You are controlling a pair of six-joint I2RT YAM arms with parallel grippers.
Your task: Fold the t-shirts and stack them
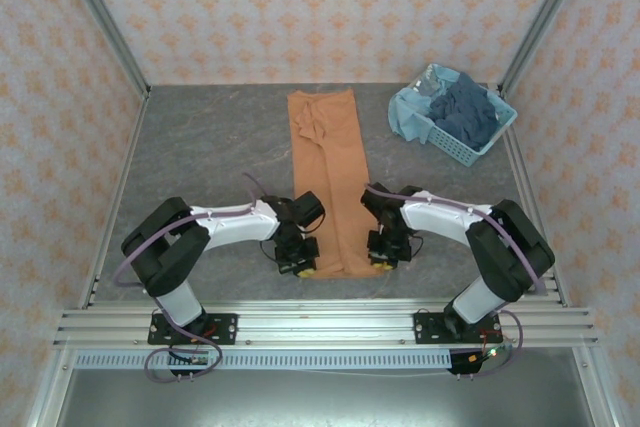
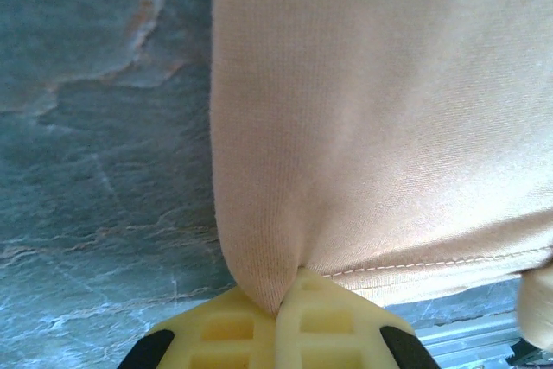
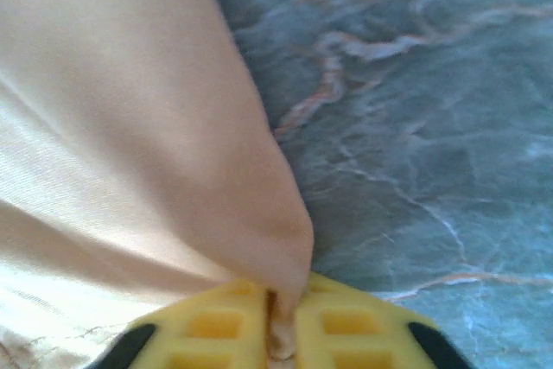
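Where the long orange-tan cloth t-shirt [image 1: 328, 182] lies folded into a narrow strip down the middle of the grey marbled table [image 1: 200, 167], its near hem ends between the two grippers. Both arms reach forward and bend inward, elbows out, wrists tipped down to the strip's near corners. The left gripper [image 1: 297, 265] pinches the near left corner, its yellow fingers [image 2: 233, 330] pressed together with a peak of fabric drawn up between them; the stitched hem runs off to the right. The right gripper [image 1: 385, 259] is likewise clamped on the near right corner, a fold of cloth squeezed in the slit between its yellow pads [image 3: 216, 326]. The shirt is creased near the hem and rumpled at the far end. At the far right, a light blue slotted plastic basket [image 1: 460, 150] holds a dark navy shirt [image 1: 468, 112], with a pale blue shirt [image 1: 405, 112] draped over its rim.
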